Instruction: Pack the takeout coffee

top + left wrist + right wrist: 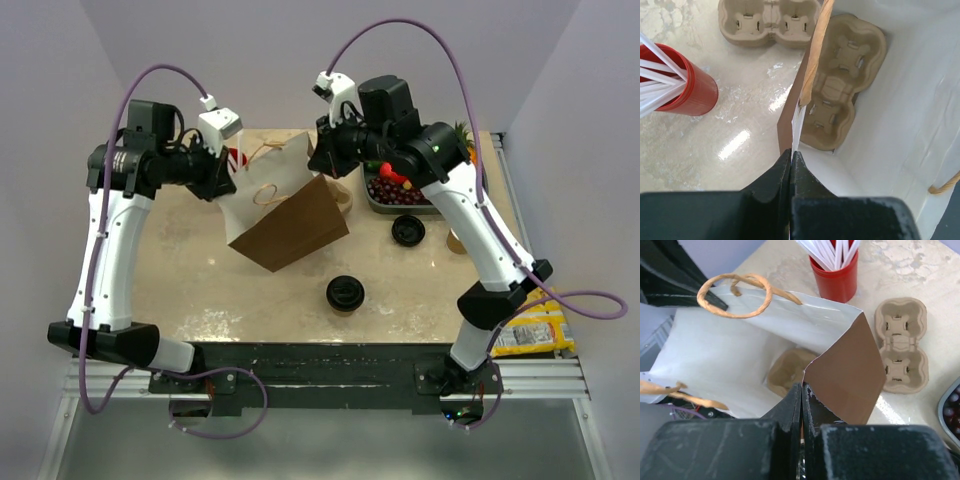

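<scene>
The takeout coffee (344, 293), a black-lidded cup, stands alone on the table in front of the brown paper bag (290, 220). The bag is tilted, and both grippers hold its mouth apart. My left gripper (226, 186) (791, 153) is shut on the left rim of the paper bag (812, 65). My right gripper (326, 160) (802, 388) is shut on the opposite rim of the paper bag (845, 370). A pulp cup carrier (840, 90) (787, 371) lies on the bag's white bottom. The bag's rope handles (735, 295) hang loose.
A second pulp carrier (770, 22) (901, 342) and a red cup of white straws (685, 87) (837, 275) stand behind the bag. A loose black lid (407, 230), a lidless tan cup (455, 241) and a fruit tray (400, 192) sit at right. A yellow packet (530, 335) lies off the table.
</scene>
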### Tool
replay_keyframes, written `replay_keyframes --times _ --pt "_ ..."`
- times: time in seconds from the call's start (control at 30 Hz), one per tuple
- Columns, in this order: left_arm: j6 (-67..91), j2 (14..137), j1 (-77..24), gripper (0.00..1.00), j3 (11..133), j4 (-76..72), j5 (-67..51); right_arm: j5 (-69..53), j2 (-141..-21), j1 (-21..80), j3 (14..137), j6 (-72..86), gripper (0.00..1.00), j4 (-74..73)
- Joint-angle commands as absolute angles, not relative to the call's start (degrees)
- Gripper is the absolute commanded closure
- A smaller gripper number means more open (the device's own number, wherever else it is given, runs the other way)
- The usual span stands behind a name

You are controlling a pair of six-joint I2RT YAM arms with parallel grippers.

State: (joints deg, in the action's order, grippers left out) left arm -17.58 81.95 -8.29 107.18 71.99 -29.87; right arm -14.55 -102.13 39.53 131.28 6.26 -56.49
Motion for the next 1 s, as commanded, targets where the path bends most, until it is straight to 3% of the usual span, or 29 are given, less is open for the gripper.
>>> replay_keyframes --times 0.0,0.23,0.27,0.33,0.47,0.53,0.57,0.6,0.63,0.97 --pt "-17.84 80.77 -8.0 1.0 111.79 73.91 -32.52 -15.29 -99.58 41.39 133.42 6.94 1.0 -55.9" --pt "-17.32 81.47 -7.91 1.0 112.85 74.27 -32.0 -14.59 -99.84 42.36 132.89 7.56 1.0 -56.16" --pt "-17.14 82.08 -7.91 0.98 112.59 73.83 -31.73 -14.59 -100.1 42.19 131.67 7.73 1.0 -56.25" --pt "-17.05 83.05 -7.91 0.82 111.8 73.57 -31.81 -15.73 -100.89 41.58 129.48 9.13 1.0 -56.16" --pt "-17.31 88.4 -7.91 0.71 111.62 72.52 -33.31 -19.07 -103.26 38.51 125.43 10.82 1.0 -55.9" --pt "-17.23 90.51 -7.91 0.54 111.8 71.63 -31.73 -18.98 -104.5 36.57 125.25 10.46 0.6 -57.13" --pt "-17.49 93.05 -7.91 0.51 112.23 71.54 -31.38 -19.07 -104.85 34.3 124.2 9.94 0.45 -57.13" --pt "-18.1 94.29 -7.91 0.45 112.85 71.54 -30.68 -18.99 -104.94 33.06 124.1 9.76 0.19 -56.78" --pt "-18.02 95.18 -7.91 0.41 114.07 71.28 -30.06 -19.07 -104.94 31.92 124.1 9.93 0.03 -56.52" --pt "-20.12 96.58 -7.91 0.36 115.23 62.93 -28.82 -26.02 -106.87 27.42 129.46 7.91 0.01 -51.68"
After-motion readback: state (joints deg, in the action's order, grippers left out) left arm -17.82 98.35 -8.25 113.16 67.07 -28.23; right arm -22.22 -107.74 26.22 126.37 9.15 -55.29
